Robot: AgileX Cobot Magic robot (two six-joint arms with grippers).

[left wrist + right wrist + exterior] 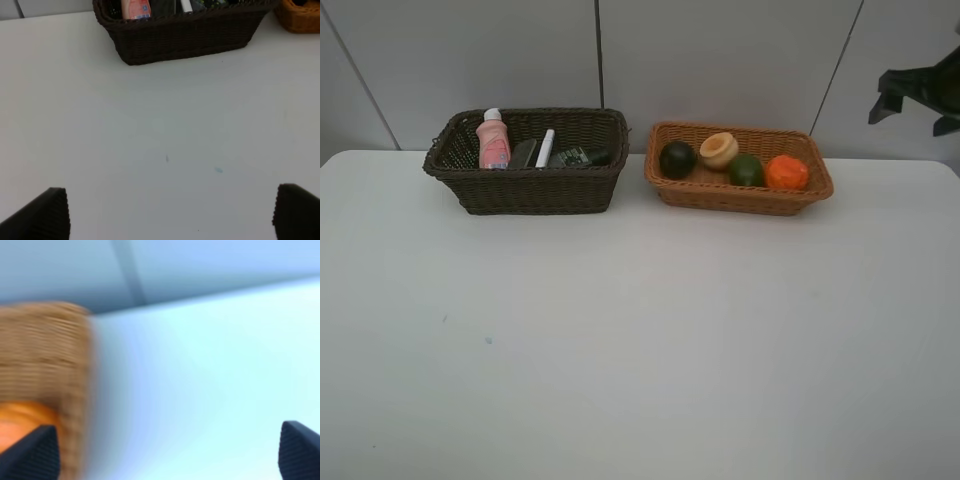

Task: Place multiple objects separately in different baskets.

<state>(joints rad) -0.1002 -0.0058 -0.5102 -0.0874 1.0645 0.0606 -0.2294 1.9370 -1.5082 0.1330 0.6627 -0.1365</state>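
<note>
The table (640,340) carries nothing loose — every item already sits in 1 of the 2 baskets. The dark brown basket (528,160) on the left holds 4: the pink bottle (493,142) upright at its left end, then the black eraser (524,153), the white marker (546,148) with its long axis running front to back, and the dark green bottle (582,157) lying lengthwise. The light tan basket (737,167) on the right holds the mangosteen (677,159), peach (719,150), green fruit (746,170) and orange (787,172).

The right gripper (170,452) is the nearer one: the orange and the tan basket's end wall lie well below and left of the fingers, its jaws spread wide and holding nothing. The left gripper (170,212) hangs well back from the brown basket — also released, empty. By my reading, sorting looks finished.
</note>
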